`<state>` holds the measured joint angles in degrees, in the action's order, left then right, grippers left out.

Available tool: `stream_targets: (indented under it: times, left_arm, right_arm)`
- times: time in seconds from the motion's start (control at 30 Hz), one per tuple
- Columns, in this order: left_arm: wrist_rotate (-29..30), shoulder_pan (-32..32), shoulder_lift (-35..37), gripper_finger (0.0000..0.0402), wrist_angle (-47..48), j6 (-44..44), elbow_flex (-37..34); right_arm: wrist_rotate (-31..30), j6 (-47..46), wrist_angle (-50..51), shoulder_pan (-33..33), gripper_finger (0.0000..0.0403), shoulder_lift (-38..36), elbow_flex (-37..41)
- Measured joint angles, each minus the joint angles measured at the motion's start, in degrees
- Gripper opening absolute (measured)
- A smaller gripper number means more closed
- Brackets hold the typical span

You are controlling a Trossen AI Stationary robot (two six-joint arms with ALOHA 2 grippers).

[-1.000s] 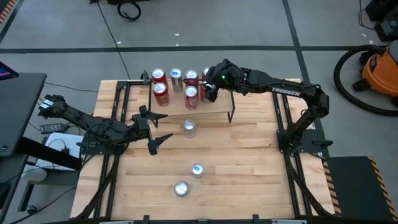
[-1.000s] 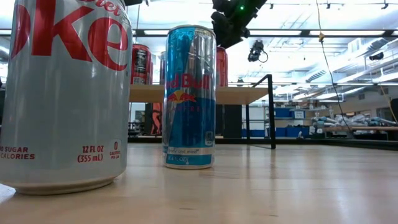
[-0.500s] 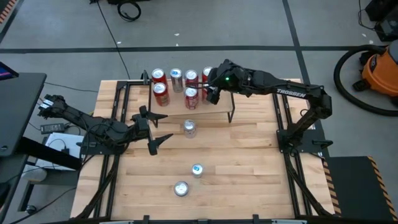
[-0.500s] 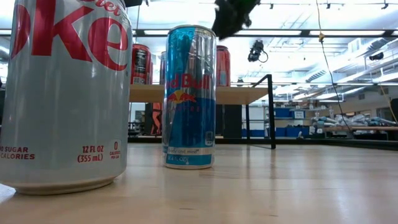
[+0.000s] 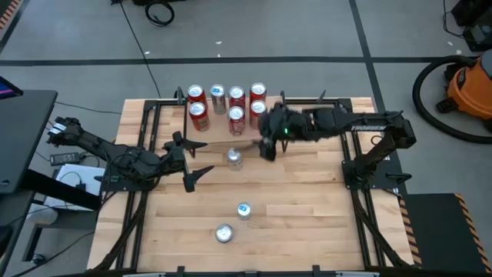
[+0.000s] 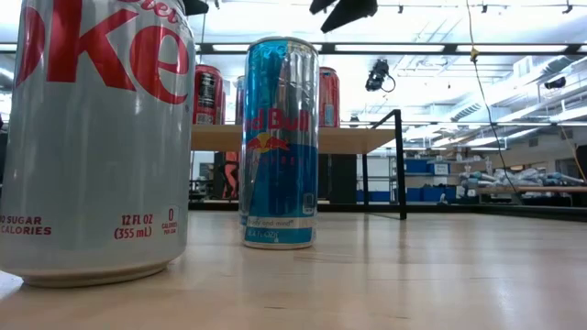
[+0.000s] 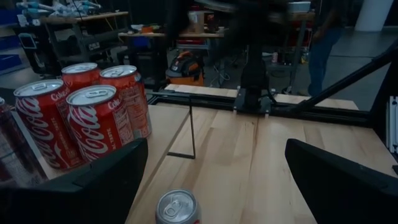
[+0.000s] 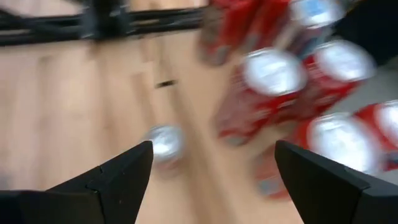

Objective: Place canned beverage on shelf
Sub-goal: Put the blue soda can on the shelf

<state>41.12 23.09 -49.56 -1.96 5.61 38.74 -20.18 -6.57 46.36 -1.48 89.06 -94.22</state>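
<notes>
The shelf [image 5: 214, 137] stands at the table's far middle, with several red and silver cans [image 5: 236, 117] upright on its board. One silver can [image 5: 234, 158] stands on the table just in front of it. My right gripper [image 5: 268, 151] hovers open and empty above the shelf's front edge, to the right of that can [image 8: 163, 142]. My left gripper [image 5: 206, 158] waits open at the left of it, well above the table; the can's top [image 7: 177, 208] shows between its fingers. Nearer stand a blue can [image 5: 244, 209] and a Diet Coke can [image 5: 224, 232].
In the low view the Diet Coke can [image 6: 92, 137] and the blue Red Bull can [image 6: 280, 142] stand close to the camera, the shelf [image 6: 348, 139] behind them. Black frame rails [image 5: 146, 154] run along the table's left and right sides. Bare wood lies at the near right.
My right gripper has drawn back from above the red cans at the shelf's far right toward the table's near edge, rising a little and tipping further down, its fingers still open. The cans on the shelf stand as before.
</notes>
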Motion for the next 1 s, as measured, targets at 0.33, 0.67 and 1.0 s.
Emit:
stream_targets:
  times: [0.33,0.67,1.0]
  left_arm:
    - [-0.7,-0.4,-0.4,0.0392,0.0,2.5,0.0]
    - [-1.4,-0.4,-0.8,0.0392,0.1,3.3,0.0]
    - [-2.7,-0.4,-0.7,0.0392,-0.1,4.0,0.0]
  right_arm:
    - [0.1,-8.3,-1.2,-14.4,0.0347,0.0,2.5]
    - [-2.7,-12.0,-11.9,-21.1,0.0347,0.0,14.4]
    - [-2.2,-13.1,-25.5,-21.5,0.0347,1.6,22.1]
